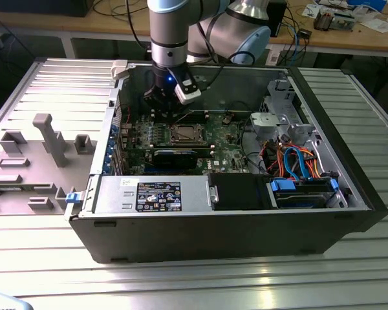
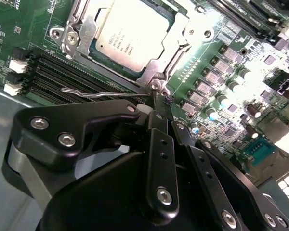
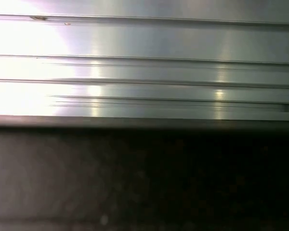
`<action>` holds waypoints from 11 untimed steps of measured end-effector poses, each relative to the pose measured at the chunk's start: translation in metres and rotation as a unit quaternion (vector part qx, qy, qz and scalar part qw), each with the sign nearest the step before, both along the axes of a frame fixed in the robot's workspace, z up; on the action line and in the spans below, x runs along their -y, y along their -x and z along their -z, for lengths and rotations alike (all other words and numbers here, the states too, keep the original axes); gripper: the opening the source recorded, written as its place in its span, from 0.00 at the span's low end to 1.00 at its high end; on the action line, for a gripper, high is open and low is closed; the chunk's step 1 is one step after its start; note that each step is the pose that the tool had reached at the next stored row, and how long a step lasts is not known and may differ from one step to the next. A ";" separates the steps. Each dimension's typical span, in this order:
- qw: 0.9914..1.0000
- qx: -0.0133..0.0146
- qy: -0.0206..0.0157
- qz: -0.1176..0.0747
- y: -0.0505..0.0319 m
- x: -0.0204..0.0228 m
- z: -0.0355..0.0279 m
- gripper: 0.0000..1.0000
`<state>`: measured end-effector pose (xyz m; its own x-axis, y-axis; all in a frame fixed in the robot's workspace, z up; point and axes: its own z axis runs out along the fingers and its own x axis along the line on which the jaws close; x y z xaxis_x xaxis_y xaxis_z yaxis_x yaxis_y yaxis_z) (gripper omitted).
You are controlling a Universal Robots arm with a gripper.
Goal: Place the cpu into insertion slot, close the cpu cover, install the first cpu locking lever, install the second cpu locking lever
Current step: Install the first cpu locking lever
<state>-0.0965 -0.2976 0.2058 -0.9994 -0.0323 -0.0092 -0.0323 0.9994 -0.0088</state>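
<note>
The cpu (image 2: 135, 33), a dull silver square chip, lies in the insertion slot (image 1: 184, 134) on the green board. The cpu cover (image 2: 185, 26), a thin silver frame, is folded down around it. A thin wire locking lever (image 2: 101, 95) runs along the slot's edge beside the memory slots, raised a little off the board. My gripper (image 2: 160, 102) hangs inside the computer case at the slot's corner, seen in the exterior view (image 1: 160, 106) just to the slot's left. Its black fingers (image 2: 159, 139) are together, and their tips meet the lever's end.
Black memory slots (image 2: 58, 72) lie next to the lever. A long black card (image 1: 174, 156) sits in front of the slot, with a power supply (image 1: 155, 194) nearer still. Blue cables and a drive bay (image 1: 297, 171) stand at the exterior view's right. The case walls (image 1: 200, 226) enclose everything.
</note>
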 end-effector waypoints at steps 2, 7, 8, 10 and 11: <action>1.000 0.000 0.000 -0.005 -0.0012 -0.0016 0.0001 0.11; 1.000 0.000 0.000 -0.009 -0.0131 -0.0021 0.0006 0.11; 1.000 -0.001 0.000 -0.010 -0.0159 -0.0021 0.0008 0.11; 1.000 -0.001 0.000 -0.010 -0.0202 -0.0021 0.0011 0.11; 1.000 -0.001 0.000 -0.010 -0.0233 -0.0021 0.0013 0.11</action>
<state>-0.0732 -0.2955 0.2045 -0.9986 -0.0532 -0.0072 -0.0531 0.9985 -0.0087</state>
